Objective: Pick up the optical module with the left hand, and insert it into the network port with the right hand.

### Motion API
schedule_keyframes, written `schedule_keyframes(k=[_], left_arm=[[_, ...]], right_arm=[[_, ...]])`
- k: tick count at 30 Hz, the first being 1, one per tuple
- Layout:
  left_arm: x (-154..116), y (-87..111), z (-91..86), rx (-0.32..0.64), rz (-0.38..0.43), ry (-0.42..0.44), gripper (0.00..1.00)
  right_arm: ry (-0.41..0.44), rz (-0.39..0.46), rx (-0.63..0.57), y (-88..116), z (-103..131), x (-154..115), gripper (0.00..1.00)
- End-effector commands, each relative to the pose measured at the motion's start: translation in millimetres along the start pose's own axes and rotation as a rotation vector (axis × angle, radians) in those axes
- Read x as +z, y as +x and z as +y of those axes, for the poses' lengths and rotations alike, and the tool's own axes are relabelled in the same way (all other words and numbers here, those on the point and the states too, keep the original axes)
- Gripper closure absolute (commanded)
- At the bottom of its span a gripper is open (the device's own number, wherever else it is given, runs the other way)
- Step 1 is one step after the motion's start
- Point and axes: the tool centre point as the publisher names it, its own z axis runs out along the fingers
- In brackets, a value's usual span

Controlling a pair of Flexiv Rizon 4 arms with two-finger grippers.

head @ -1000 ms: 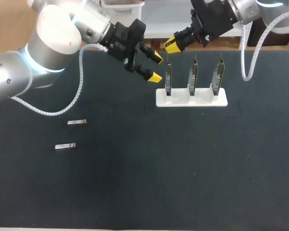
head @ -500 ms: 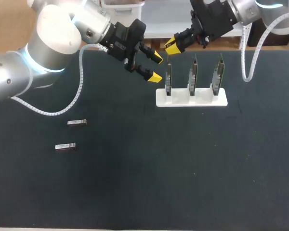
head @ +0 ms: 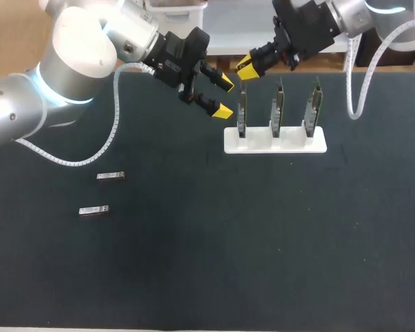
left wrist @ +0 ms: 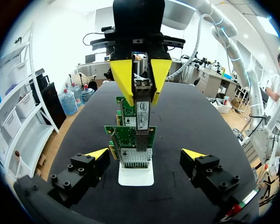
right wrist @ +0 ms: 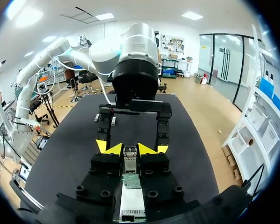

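My right claw [head: 247, 66] grips the optical module [left wrist: 142, 111], held straight over the leftmost network card [head: 241, 114] so it can slide in. My left claw [head: 223, 97] hangs open just left, out of the way.

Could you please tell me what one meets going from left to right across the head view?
Nearer optical module → farther optical module → left end effector → left network card → middle network card → right network card.

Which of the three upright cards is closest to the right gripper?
The card at the stand's left end in the head view; the right gripper holds an optical module just over it.
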Motion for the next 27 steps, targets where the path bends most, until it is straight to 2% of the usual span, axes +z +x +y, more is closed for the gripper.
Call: schedule_keyframes(k=[1,23,24,25,26,27], left_arm=[[-0.3,-1.1,1.7,-0.003,0.006,0.004,0.00],[-0.3,-1.1,1.7,-0.003,0.006,0.004,0.00],[-0.3,-1.1,1.7,-0.003,0.006,0.004,0.00],[-0.3,-1.1,1.7,-0.003,0.006,0.004,0.00],[-0.3,-1.1,1.7,-0.003,0.006,0.004,0.00],[-0.3,-1.1,1.7,-0.003,0.006,0.004,0.00]], right_arm=[[0.002,0.001,0.003,1.1,0.9,1.4,1.00],[-0.001,0.004,0.031,8.7,3.0,4.4,1.00],[-0.002,0.005,0.031,8.4,3.6,4.3,0.78],[-0.002,0.006,0.032,8.2,4.1,4.1,0.17],[-0.002,0.007,0.032,7.8,4.5,3.7,0.00],[-0.001,0.007,0.032,7.3,4.9,3.3,0.00]])
